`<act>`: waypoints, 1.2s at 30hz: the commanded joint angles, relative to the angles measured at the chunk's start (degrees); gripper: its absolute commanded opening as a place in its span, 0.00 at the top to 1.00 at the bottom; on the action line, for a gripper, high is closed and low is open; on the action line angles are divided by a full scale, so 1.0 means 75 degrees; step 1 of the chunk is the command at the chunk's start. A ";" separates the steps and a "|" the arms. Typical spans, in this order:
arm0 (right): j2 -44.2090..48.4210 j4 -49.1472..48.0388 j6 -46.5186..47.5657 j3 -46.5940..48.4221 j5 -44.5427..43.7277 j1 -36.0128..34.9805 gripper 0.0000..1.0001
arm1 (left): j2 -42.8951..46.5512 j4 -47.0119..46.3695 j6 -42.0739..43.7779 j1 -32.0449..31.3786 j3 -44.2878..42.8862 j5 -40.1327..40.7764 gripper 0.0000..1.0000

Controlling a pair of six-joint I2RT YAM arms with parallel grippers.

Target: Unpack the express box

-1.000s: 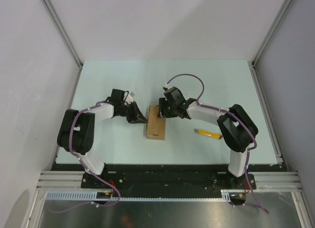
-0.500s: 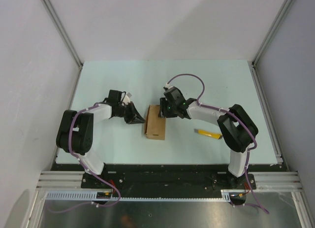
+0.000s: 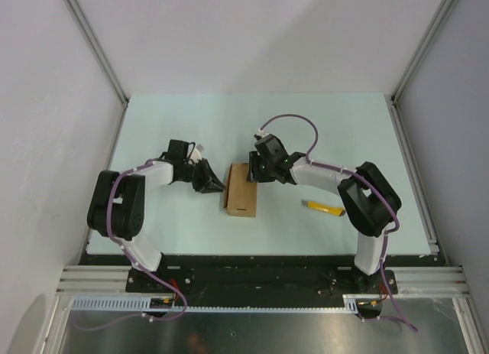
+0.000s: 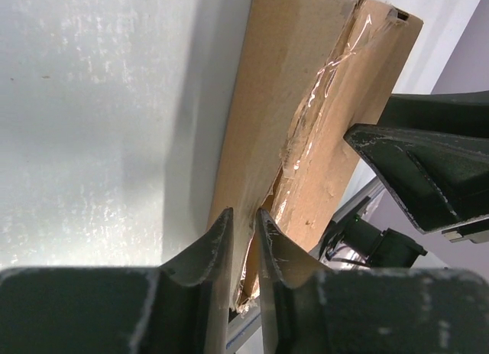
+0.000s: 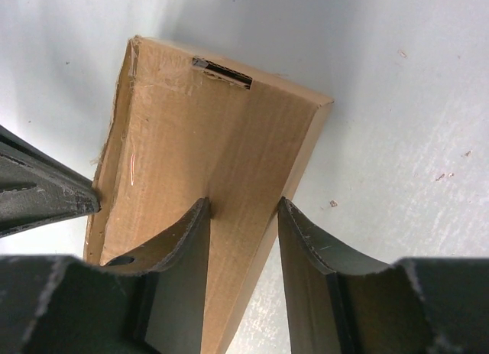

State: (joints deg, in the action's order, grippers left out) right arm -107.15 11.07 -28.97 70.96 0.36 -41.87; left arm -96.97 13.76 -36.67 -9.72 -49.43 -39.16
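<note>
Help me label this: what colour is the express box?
The express box is plain brown cardboard, shown best in the right wrist view.

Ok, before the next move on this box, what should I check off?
1. Express box flat on the table: ok.
2. Seam tape torn: ok.
3. Left gripper at the seam: ok; gripping anything: cannot tell.
4. Right gripper astride the box's long edge: ok; firm hold: cannot tell.
5. Lid swung open: not ok.
6. Utility knife apart from the box: ok.
</note>
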 commanded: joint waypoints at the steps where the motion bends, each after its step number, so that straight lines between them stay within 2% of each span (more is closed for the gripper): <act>1: -0.0021 0.0387 0.0230 0.0054 -0.0259 -0.0019 0.59 | -0.0044 0.0240 0.0072 0.0007 -0.0475 0.0463 0.76; 5: -0.0092 0.0329 0.0253 0.0054 -0.0201 -0.0031 0.59 | -0.0394 0.0240 0.0364 -0.0122 -0.1363 0.0522 0.71; 9: -0.0185 0.0258 0.0277 0.0066 -0.0165 -0.0054 0.59 | -0.1119 0.0263 0.0401 -0.0204 -0.2032 0.0428 0.73; 12: -0.0186 0.0270 0.0300 0.0054 -0.0142 -0.0043 0.59 | -0.1227 0.0275 0.0447 -0.0240 -0.2198 0.0440 0.73; 15: -0.0197 0.0258 0.0300 0.0066 -0.0130 -0.0054 0.59 | -0.1110 0.0275 0.0669 -0.0286 -0.2164 0.0440 0.62; 16: -0.0209 0.0247 0.0300 0.0066 -0.0130 -0.0054 0.59 | -0.1029 0.0275 0.0809 -0.0298 -0.2152 0.0370 0.54; 20: -0.0220 0.0223 0.0266 0.0054 -0.0119 -0.0066 0.59 | -0.1016 0.0275 0.1033 -0.0345 -0.2070 0.0323 0.49; 23: -0.0232 0.0211 0.0289 0.0066 -0.0119 -0.0066 0.59 | -0.1191 0.0275 0.1045 -0.0369 -0.2011 0.0322 0.53; 28: -0.0256 0.0270 0.0265 0.0054 -0.0142 -0.0054 0.59 | -0.1251 0.0298 0.0916 -0.0369 -0.1777 0.0404 0.73; 36: -0.0291 0.0469 0.0113 0.0054 -0.0317 -0.0019 0.60 | -0.1180 0.0368 0.0916 -0.0228 -0.1449 0.0627 0.78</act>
State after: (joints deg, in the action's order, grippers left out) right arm -107.20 10.87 -28.77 70.96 0.40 -41.89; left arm -105.86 14.52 -31.03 -11.99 -62.43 -36.67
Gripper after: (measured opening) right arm 0.421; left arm 0.238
